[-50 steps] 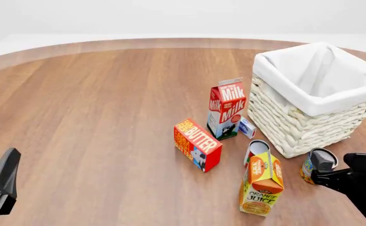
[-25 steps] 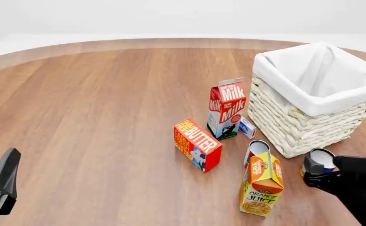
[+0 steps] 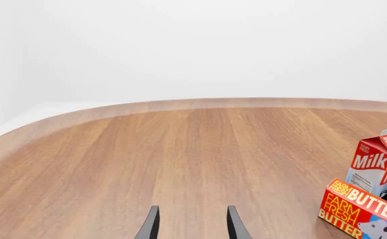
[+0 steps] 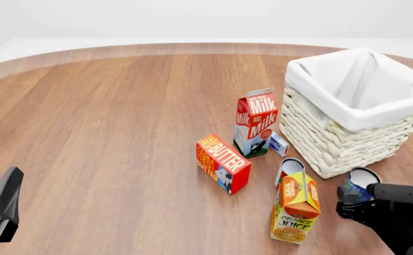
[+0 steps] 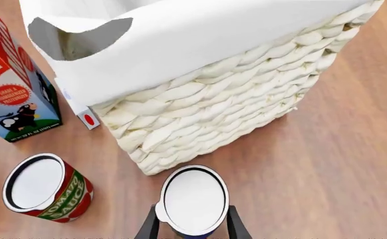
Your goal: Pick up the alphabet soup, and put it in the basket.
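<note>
The alphabet soup [image 4: 357, 184] is a small can with a blue label and a plain white lid. It stands upright on the table just in front of the basket [image 4: 320, 85]. In the right wrist view the can [image 5: 194, 198] sits between my right gripper's fingers [image 5: 151, 228], below the wicker wall of the basket [image 5: 246, 104]. My right gripper [image 4: 354, 201] is open and straddles the can, with the fingers close against its sides. My left gripper [image 4: 0, 210] is open and empty at the near left, far from everything; it also shows in the left wrist view [image 3: 192, 226].
A red-labelled can [image 4: 290, 167] [image 5: 44, 188] stands left of the soup, with an orange juice carton [image 4: 295, 208] in front of it. A milk carton [image 4: 256, 125], a butter box [image 4: 222, 162] and a small blue-white box [image 4: 278, 143] lie left of the basket.
My right gripper has shifted left and lower, and now sits around the soup can. The can and the left arm have not moved.
</note>
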Controlling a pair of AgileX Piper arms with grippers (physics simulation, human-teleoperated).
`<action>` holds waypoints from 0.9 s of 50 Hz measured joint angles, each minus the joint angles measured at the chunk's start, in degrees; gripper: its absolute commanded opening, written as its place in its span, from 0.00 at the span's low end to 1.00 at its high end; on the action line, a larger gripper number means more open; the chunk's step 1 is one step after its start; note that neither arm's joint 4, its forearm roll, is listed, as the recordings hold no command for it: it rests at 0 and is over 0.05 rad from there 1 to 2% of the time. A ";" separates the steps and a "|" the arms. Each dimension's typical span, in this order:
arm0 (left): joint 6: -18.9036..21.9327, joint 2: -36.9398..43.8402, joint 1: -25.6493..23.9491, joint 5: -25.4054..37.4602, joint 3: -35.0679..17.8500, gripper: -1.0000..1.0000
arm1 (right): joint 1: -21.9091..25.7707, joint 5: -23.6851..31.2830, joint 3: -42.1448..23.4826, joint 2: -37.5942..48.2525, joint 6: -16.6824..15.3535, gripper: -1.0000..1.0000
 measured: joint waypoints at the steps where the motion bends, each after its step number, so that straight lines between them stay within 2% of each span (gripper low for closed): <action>1: 0.00 0.00 0.00 0.00 0.00 1.00 | 0.01 -0.14 0.00 0.27 0.03 1.00; 7: 0.00 0.00 0.00 0.00 0.00 1.00 | 0.09 -0.76 0.00 1.47 0.12 1.00; 8: 0.00 0.00 0.00 0.00 0.00 1.00 | 0.11 -0.84 0.00 1.62 0.13 0.00; 31: 0.00 0.00 0.00 0.00 0.00 1.00 | -0.06 -0.87 0.00 0.80 -1.51 0.00; 38: 0.00 0.00 0.00 0.00 0.00 1.00 | -0.44 5.58 0.00 -6.57 -2.01 0.00; 45: 0.00 0.00 0.00 0.00 0.00 1.00 | -0.63 15.47 0.00 -17.33 -2.46 0.00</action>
